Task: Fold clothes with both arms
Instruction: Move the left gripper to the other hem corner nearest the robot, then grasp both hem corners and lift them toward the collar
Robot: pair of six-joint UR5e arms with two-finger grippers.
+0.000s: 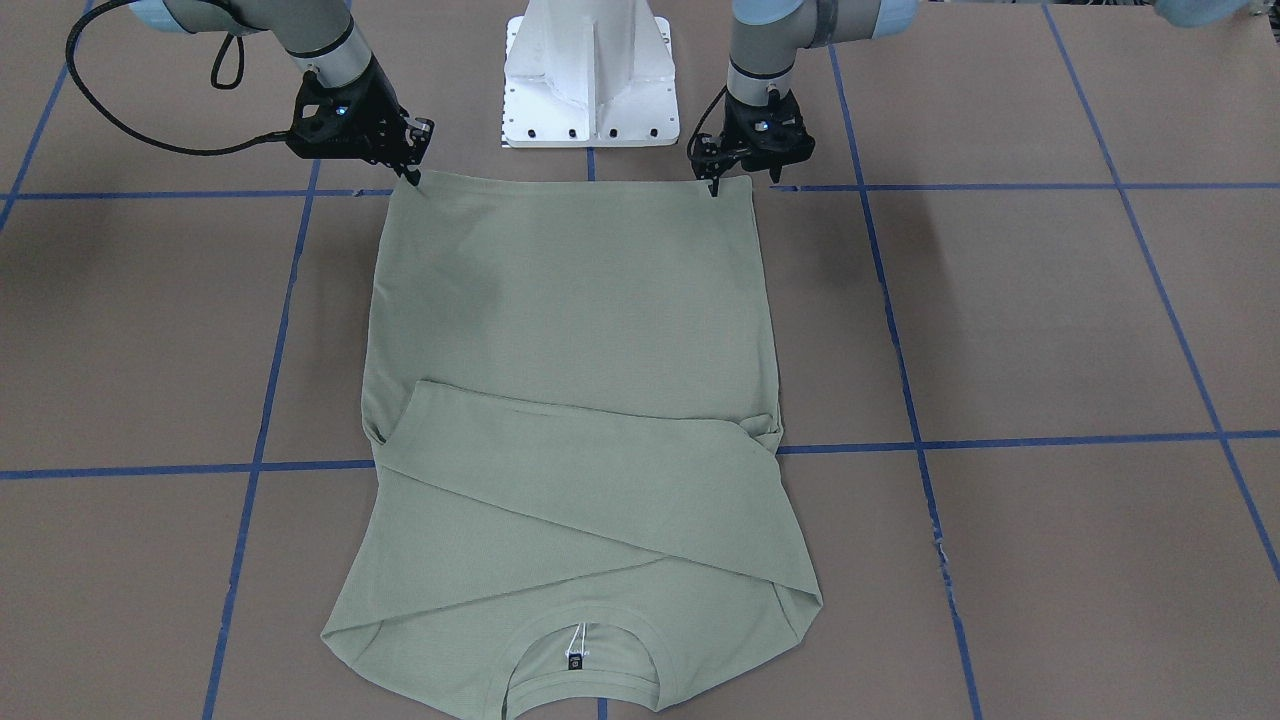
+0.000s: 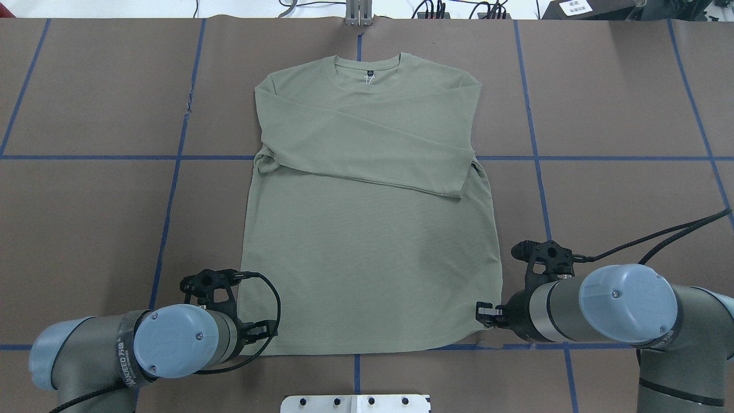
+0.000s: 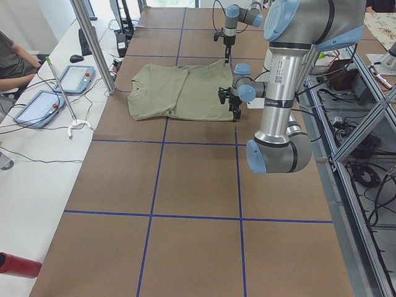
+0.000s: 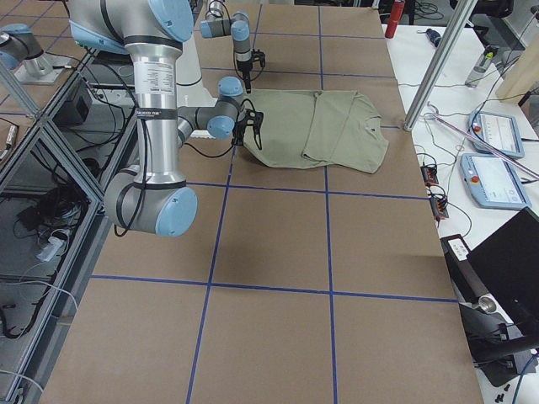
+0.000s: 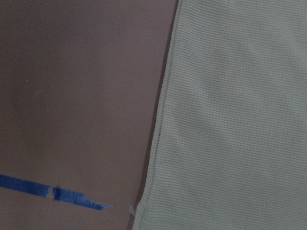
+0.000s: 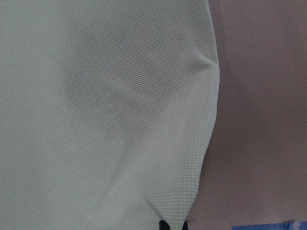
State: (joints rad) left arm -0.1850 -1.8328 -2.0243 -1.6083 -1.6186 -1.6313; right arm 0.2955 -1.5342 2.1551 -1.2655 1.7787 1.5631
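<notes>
Ribbed crew collar (image 1: 585, 628) of the shirt (image 1: 570, 300) lies nearest the front-facing camera, with one small black neck label (image 1: 575, 660) inside it.

1. Garment. One pale sage-green long-sleeved shirt lies flat at the centre of the table (image 1: 1050, 320), collar away from the robot and hem toward it. The wrist views show a fine, grid-like knit texture. Two sleeves are folded inward across the chest. The upper sleeve (image 1: 600, 480) forms a broad diagonal band. The body is roughly rectangular, widening at the shoulders.

2. Surface. The table has a matte brown covering, divided into large rectangles by blue tape lines (image 1: 1000, 440).

3. Arms. Two arms, tubular and silver-grey with light blue joint caps, each carry one black two-finger gripper. The left arm (image 2: 172, 338) and the right arm (image 2: 625, 310) each reach one hem corner.

4. Left gripper (image 1: 745, 182). Its fingers are spread apart and point downward, straddling the hem corner on its side. The cloth there lies flat.

5. Right gripper (image 1: 412, 175). The fingertips (image 6: 163, 224) stand close together on the hem edge and appear pinched on the shirt corner. A small pucker shows in the cloth just above them in the right wrist view.

6. Base. One white metal pedestal (image 1: 590, 80) stands between the arms, just beyond the hem.
</notes>
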